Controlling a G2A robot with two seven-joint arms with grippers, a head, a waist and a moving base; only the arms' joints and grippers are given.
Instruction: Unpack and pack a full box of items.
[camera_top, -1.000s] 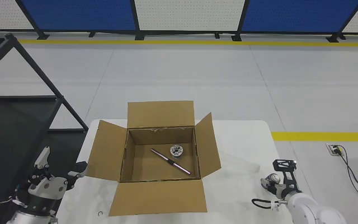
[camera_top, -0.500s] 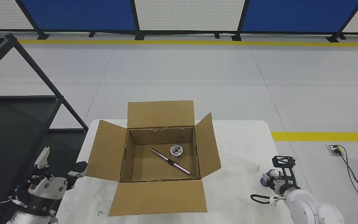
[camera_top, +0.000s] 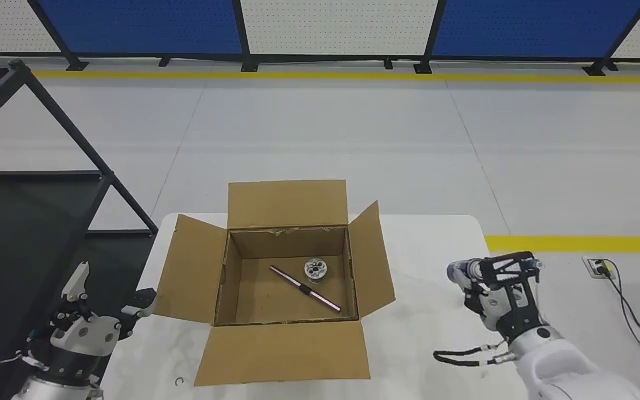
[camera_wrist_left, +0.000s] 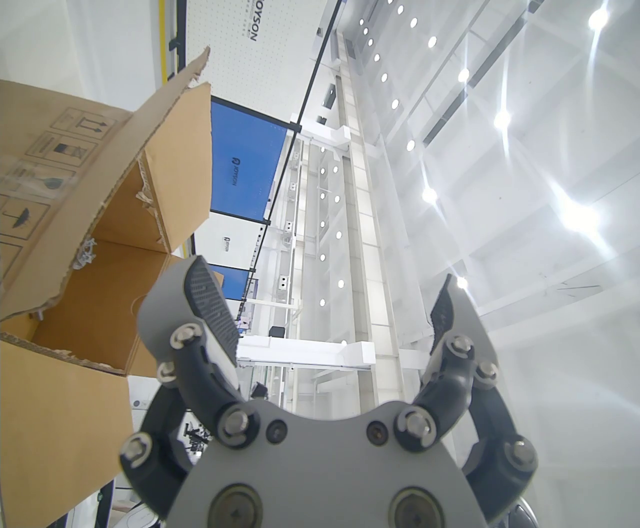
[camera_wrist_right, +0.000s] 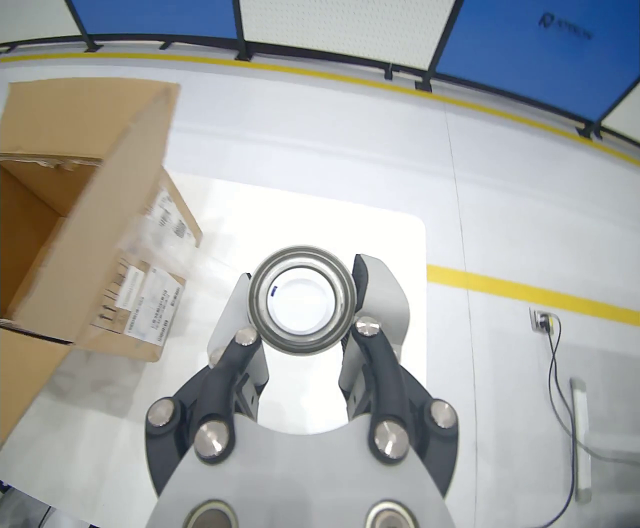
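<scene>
Two items, a thin rod and a small round part, are left inside the open box, so the task is judged unfinished. A can is held clamped in the right gripper above the tabletop, right of the box. The left gripper is spread wide at near left. The right gripper is found higher and farther from the near edge than a second ago.

Box matt brown corrugated cardboard, torn rough edges; can rim glossy metal; table smooth white.
</scene>
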